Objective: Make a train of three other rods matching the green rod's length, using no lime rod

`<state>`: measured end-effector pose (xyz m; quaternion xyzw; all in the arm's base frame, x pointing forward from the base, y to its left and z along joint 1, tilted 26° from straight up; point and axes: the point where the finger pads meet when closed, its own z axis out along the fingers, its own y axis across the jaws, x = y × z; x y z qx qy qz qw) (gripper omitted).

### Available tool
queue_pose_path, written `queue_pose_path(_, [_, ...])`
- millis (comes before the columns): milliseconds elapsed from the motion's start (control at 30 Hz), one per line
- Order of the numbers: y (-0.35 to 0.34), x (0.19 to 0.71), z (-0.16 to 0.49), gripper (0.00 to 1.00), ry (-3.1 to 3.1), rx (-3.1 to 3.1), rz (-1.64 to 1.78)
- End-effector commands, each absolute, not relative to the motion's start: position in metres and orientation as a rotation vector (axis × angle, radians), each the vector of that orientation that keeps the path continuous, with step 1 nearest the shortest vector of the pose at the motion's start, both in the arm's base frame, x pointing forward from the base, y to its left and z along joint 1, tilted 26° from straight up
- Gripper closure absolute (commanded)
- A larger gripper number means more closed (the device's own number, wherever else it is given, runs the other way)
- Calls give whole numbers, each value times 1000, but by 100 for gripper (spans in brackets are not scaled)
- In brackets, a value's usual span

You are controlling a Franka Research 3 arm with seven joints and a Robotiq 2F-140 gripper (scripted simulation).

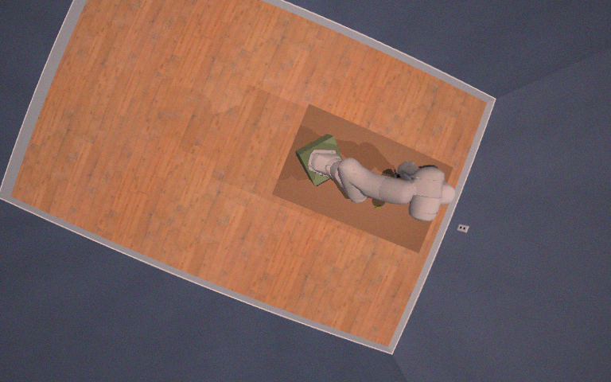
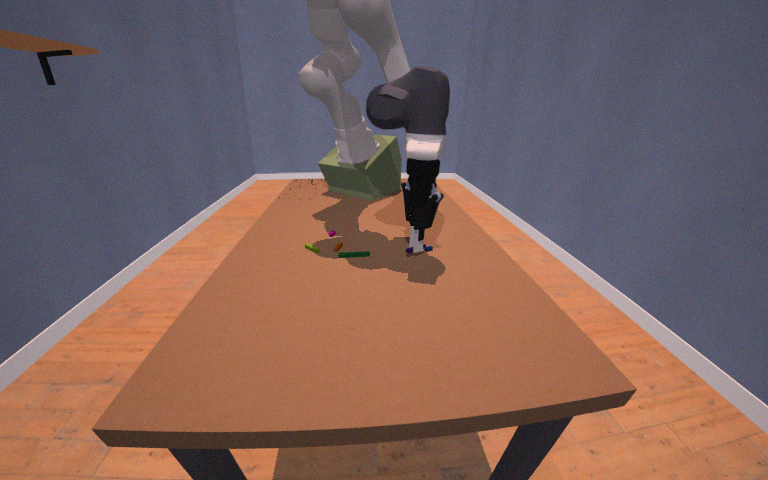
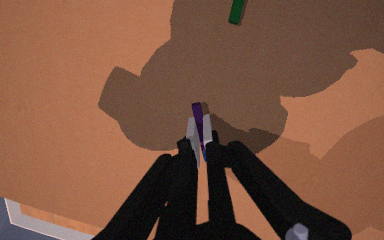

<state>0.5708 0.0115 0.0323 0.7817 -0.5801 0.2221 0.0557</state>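
Exterior view: the hand (image 2: 416, 246) points straight down at the worktop (image 2: 362, 339), its tips at or just above the surface in the right part of the rod area. Its fingers are pinching the purple rod (image 3: 198, 117), which sticks out beyond the fingertips on the far side in the wrist view. In the exterior view the purple rod shows as a short stub to the left of the fingertips, and the blue rod (image 2: 428, 247) lies just to their right, on the same line; whether the two rods touch cannot be told.

The green rod (image 2: 353, 254) lies flat to the left of the hand, well apart from it. Farther left are the orange rod (image 2: 338, 246), the lime rod (image 2: 312, 248) and, beyond them, the magenta rod (image 2: 331, 233), all separate from each other. The arm's base stands on a green block (image 2: 362, 172) at the far end of the worktop.
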Motion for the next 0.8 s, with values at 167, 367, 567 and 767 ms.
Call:
queue_pose_path(167, [12, 573, 33, 97, -1781, 2365, 676])
queue_pose_path(367, [12, 573, 32, 97, -1783, 2363, 676])
queue_pose_path(567, [12, 573, 32, 97, -1783, 2363, 676])
queue_pose_path(767, [12, 573, 32, 97, -1783, 2363, 676])
